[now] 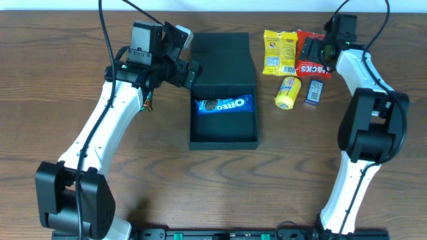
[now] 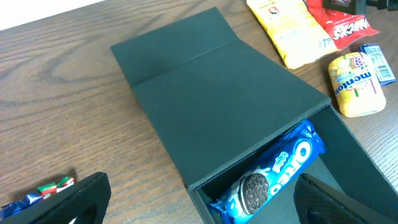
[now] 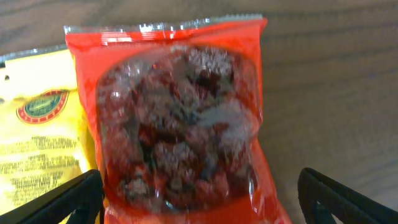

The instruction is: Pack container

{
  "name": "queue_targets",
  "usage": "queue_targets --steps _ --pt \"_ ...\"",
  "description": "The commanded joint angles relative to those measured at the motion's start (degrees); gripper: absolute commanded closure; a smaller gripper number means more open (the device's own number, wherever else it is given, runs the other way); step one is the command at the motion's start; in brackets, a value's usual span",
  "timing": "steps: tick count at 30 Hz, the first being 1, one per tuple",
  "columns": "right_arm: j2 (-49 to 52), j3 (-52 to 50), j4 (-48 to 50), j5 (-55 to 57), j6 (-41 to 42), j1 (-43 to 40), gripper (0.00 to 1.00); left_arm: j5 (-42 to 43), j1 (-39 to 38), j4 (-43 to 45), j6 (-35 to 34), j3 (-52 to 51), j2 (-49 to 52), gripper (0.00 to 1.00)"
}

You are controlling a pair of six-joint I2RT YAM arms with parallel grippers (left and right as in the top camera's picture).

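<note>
A: Where was the dark teal-green rectangular container [image 1: 222,67]?

B: In the middle of the brown wooden table [image 1: 60,40], slightly right of centre in the overhead view. Its long axis ran from the top of the frame to the bottom. The flat flap lay toward the top, and the open compartment faced up in the lower half.

A: Anything inside?

B: A blue Oreo biscuit packet [image 1: 223,105] lay crosswise at the upper end of the open part, right against the flap's edge.

A: And the arms?

B: The left end effector [image 1: 188,55] hung at the container's upper left corner, fingers spread wide and holding nothing. The right end effector [image 1: 321,48] sat at the upper right over a red crinkly snack packet [image 3: 180,124], also spread, with one finger on each side and neither touching it.

A: What could have gone wrong?

B: I judged three risks. The red packet touched a yellow snack packet [image 1: 279,52], so closing on it might have dragged the yellow one along. The glossy film might have slipped from a shallow pinch. The left arm, so near the flap, could have caught it and skewed the container. A yellow Mentos tub [image 1: 288,92] and a small blue packet [image 1: 315,91] were still unpacked.
</note>
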Motion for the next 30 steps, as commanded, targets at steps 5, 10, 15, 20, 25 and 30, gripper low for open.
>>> queue_targets --steps 5,10,15,20,25,30 --pt "2.73 2.43 0.11 2.10 0.52 -0.44 0.02 0.57 0.04 0.02 0.37 0.81 0.07 0.05" --pt "2.93 2.43 -0.28 1.01 -0.39 -0.20 0.04 0.57 0.04 0.02 0.39 0.81 0.07 0.05" --pt "2.93 2.43 -1.22 0.52 -0.63 -0.22 0.15 0.55 0.04 0.02 0.39 0.81 0.07 0.05" --pt "2.93 2.43 -2.23 0.52 -0.48 -0.26 0.36 0.55 0.04 -0.02 0.39 0.81 0.07 0.05" --pt "2.93 2.45 -3.34 0.55 -0.07 -0.26 0.64 0.55 0.04 -0.42 0.39 0.81 0.07 0.05" --pt "2.75 4.92 -5.51 0.55 -0.09 -0.33 0.73 0.55 0.04 -0.39 0.39 0.81 0.07 0.05"
